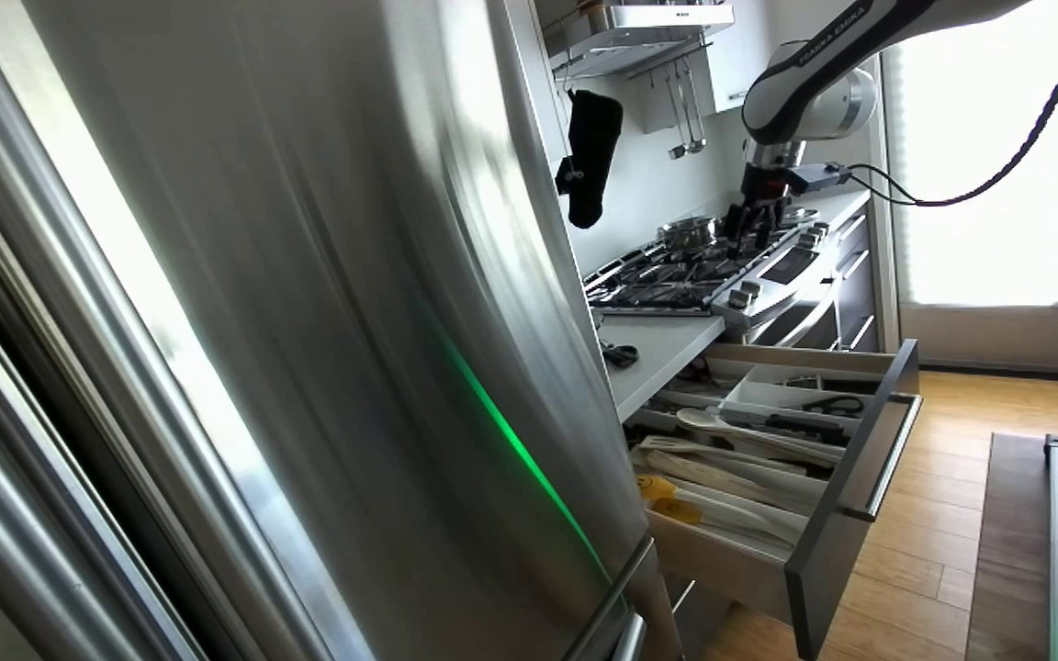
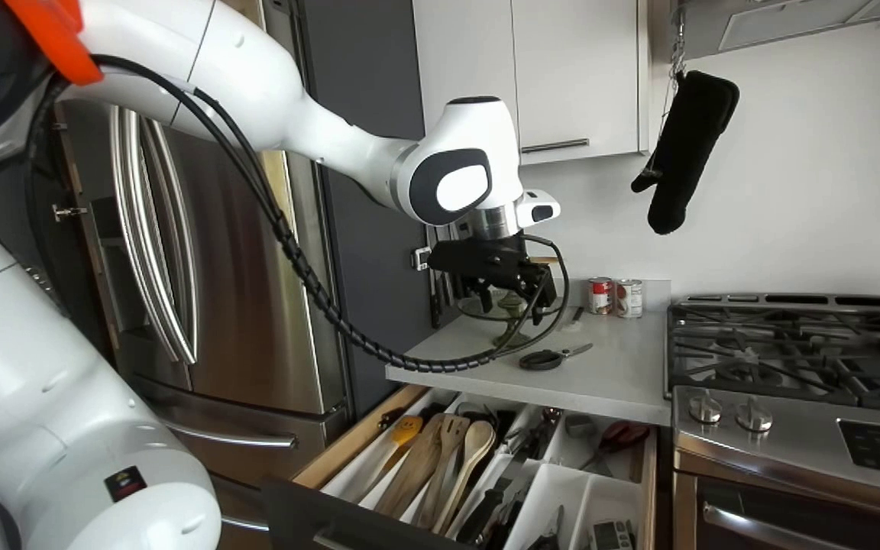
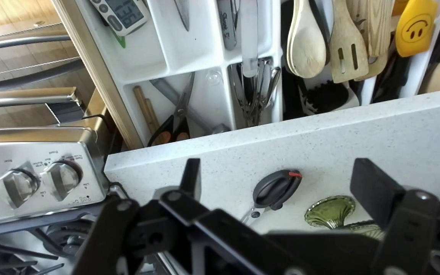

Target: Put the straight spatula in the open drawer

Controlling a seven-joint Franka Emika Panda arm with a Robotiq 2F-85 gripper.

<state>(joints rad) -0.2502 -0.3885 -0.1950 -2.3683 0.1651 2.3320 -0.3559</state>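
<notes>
The open drawer shows in both exterior views [image 1: 846, 523] [image 2: 363, 519] and at the top of the wrist view [image 3: 90, 68]. It holds many utensils, including a slotted wooden spatula [image 3: 348, 57] and a yellow smiley spatula [image 3: 416, 28]. A thin item with a dark end [image 2: 577, 315] lies on the counter near the cans; I cannot tell whether it is the straight spatula. My gripper [image 3: 283, 179] is open and empty above the counter [image 3: 220, 168], behind the drawer. It also shows in both exterior views [image 1: 751, 228] [image 2: 512, 302].
Dark-handled scissors [image 3: 277, 189] lie on the counter below my fingers. A green glass stand [image 3: 329, 210] is near one finger. Two cans [image 2: 614, 296] stand at the wall. The stove [image 2: 753, 359] adjoins the counter. An oven mitt [image 2: 688, 153] hangs above; the fridge [image 1: 354, 321] stands beside.
</notes>
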